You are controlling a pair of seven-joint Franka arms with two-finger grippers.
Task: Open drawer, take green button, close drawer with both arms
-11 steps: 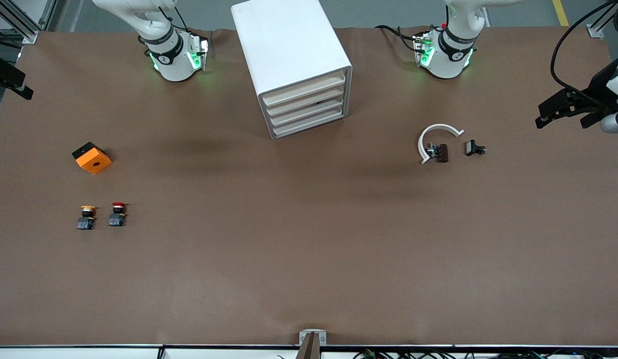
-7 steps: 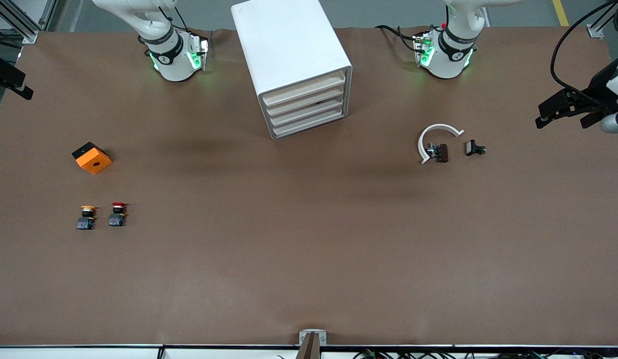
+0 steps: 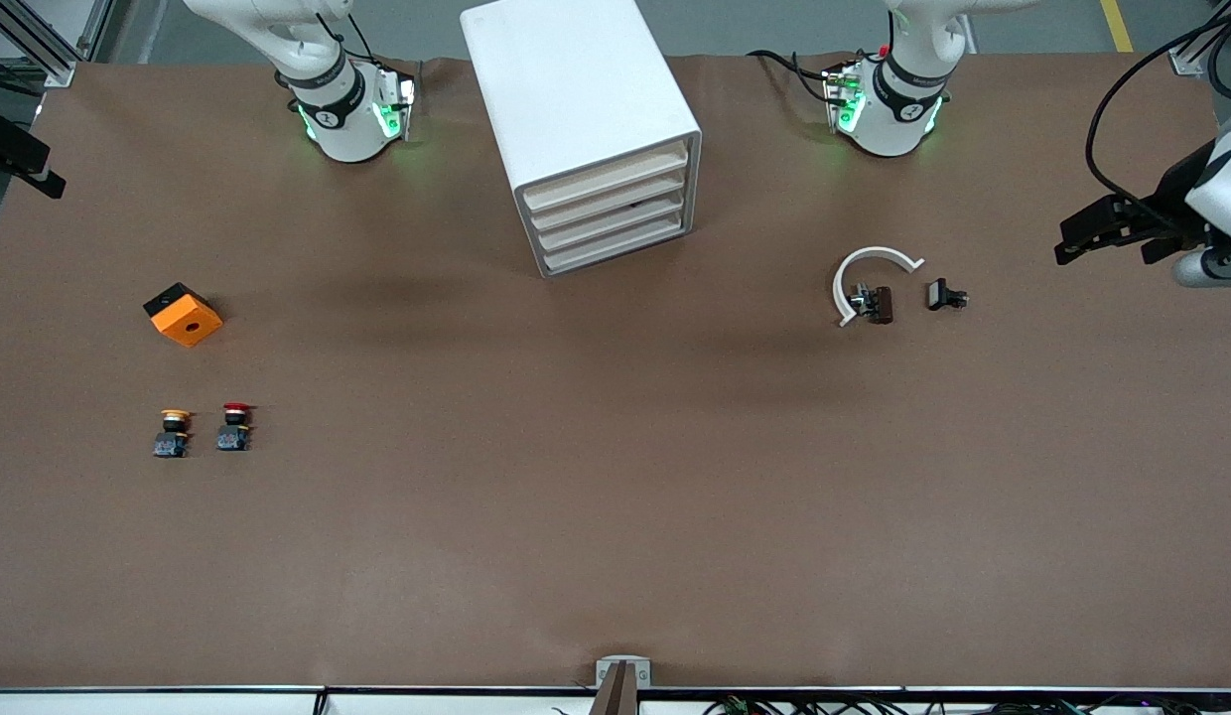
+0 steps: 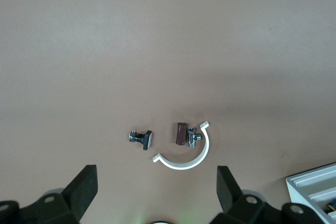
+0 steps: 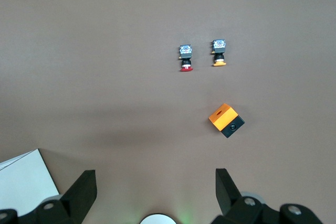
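Front view: read from the right arm's end, everything is placed against the cabinet (image 3: 583,129), a smooth white box turned at an angle between the two arm bases. The right pincer (image 5: 155,187) is seen at the edge of this view and from its own wrist camera, its black fingers held wide apart and empty, high over the counter (image 3: 615,497) toward the right arm's end from the cabinet; judged from that height, the arm is waiting. Below it lie an orange block (image 3: 184,314) with a black face and a round hole, and two push buttons, yellow-capped (image 3: 172,431) and red-capped (image 3: 234,425), side by side, nearer the front camera than the cabinet. The four cream drawer fronts (image 3: 608,207) are flush, so the drawer is judged not yet opened. The green button is not visible anywhere; it is presumed to lie inside one of the shut drawers, which one cannot be told. Toward the left arm's end from the cabinet lie a white half-ring clip (image 3: 867,278), a small brown part (image 3: 879,304) touching it, and a dark bolt-like piece (image 3: 944,295) just beside. The left pincer (image 3: 1112,226) hangs over the counter's edge at that end, fingers apart and empty. The counter is covered in matte brown sheet.
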